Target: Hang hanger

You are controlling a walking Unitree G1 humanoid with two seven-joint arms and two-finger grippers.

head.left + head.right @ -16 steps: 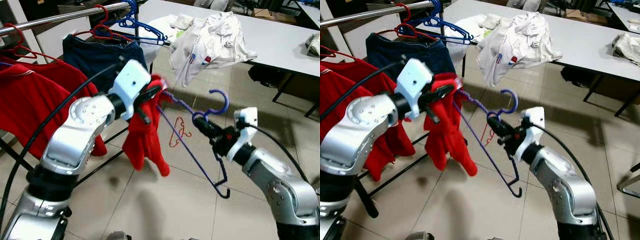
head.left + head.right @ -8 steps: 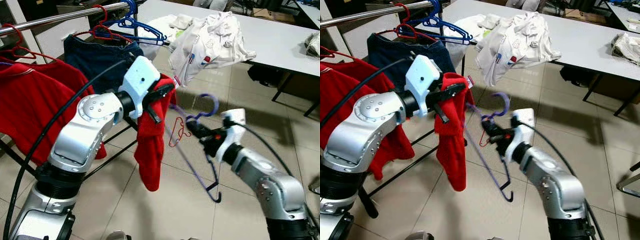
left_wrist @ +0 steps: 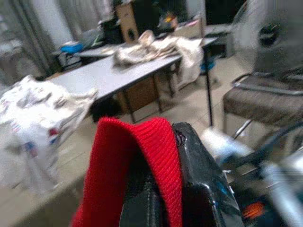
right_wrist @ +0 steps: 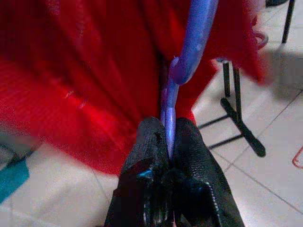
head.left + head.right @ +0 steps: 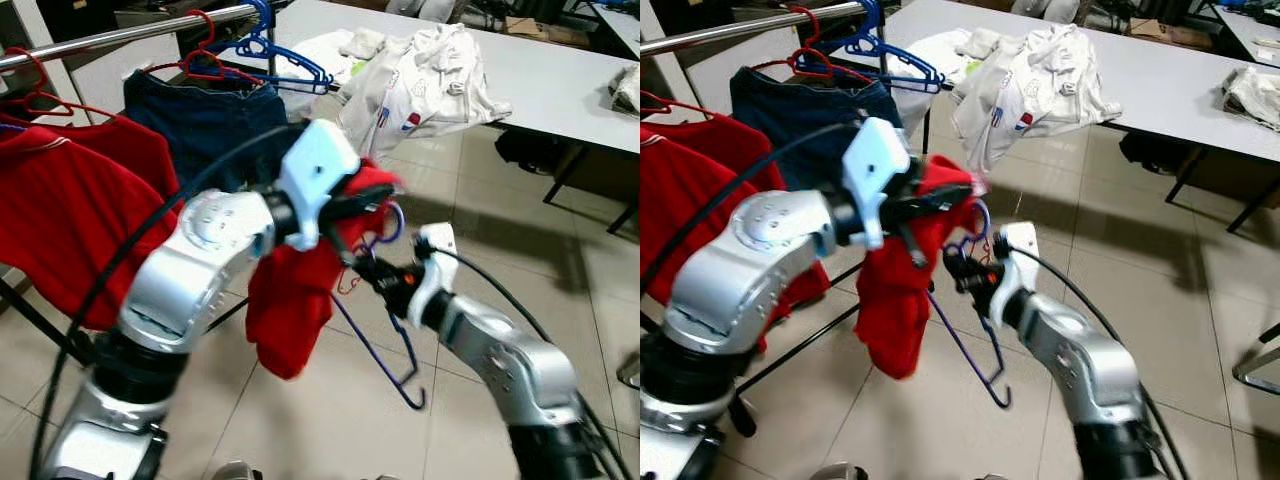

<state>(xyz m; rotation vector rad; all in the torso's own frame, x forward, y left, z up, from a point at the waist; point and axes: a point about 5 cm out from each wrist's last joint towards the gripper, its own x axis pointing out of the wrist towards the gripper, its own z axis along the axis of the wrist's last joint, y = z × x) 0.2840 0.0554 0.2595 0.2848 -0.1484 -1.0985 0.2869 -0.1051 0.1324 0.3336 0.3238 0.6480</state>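
The left claw point(image 5: 375, 200) is clamped on a red garment point(image 5: 295, 300), whose knitted edge folds over one black finger point(image 3: 199, 175) in the left wrist view while the rest hangs down toward the tiled floor point(image 5: 300, 420). Just right of it, the right claw point(image 5: 372, 272) is pinched tight on the neck of a purple hanger point(image 5: 385, 345); its two fingers point(image 4: 147, 151) squeeze the wire just below the hook. The hook rises against the red cloth and the hanger's frame slants down to the right, free in the air above the floor.

On the far left stands a clothes rail point(image 5: 130, 32) carrying a red shirt point(image 5: 70, 210), a dark blue garment point(image 5: 200, 120) and an empty blue hanger point(image 5: 285, 60). A white shirt point(image 5: 420, 85) drapes over the edge of the desk point(image 5: 560, 90) behind the claws.
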